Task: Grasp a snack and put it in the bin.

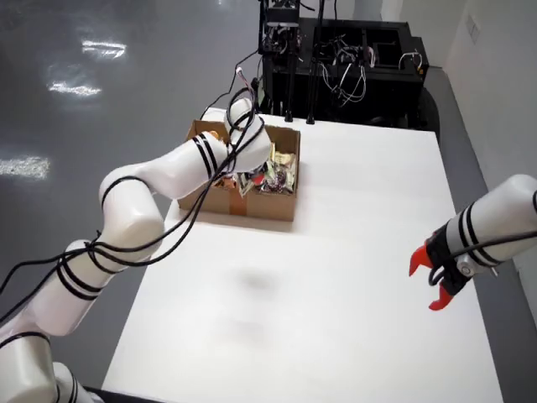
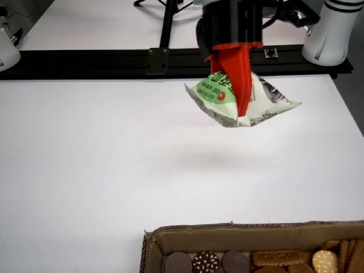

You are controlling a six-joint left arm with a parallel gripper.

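Gripper (image 2: 244, 108) fingers are pinching a green-and-white snack bag (image 2: 213, 94) between them, closed down to the thickness of the packet, and the bag is hanging in the air, crumpled and splaying out on both sides of the one red finger that is showing in the close view. In that view the bag is floating above the white table (image 2: 85, 159) with a soft shadow under it, while the rim of the cardboard box (image 2: 239, 230) is lying along the bottom edge, already holding round biscuits (image 2: 207, 261). In the overhead view the working arm (image 1: 180, 164) is reaching over the same box (image 1: 268, 206), but its wrist is hiding the claw and the bag, so I cannot tell whether the bag is hanging over the opening or just short of the wall. That is where the risk is sitting: if the fingers are letting go while the bag is outside the rim, it is probably landing on the table or catching on the cardboard edge. The grip also looks to be taking the bag near its middle, on slick, air-filled film, so the packet may be sliding free early or twisting as it drops. A low approach could be nudging the light box along the table.
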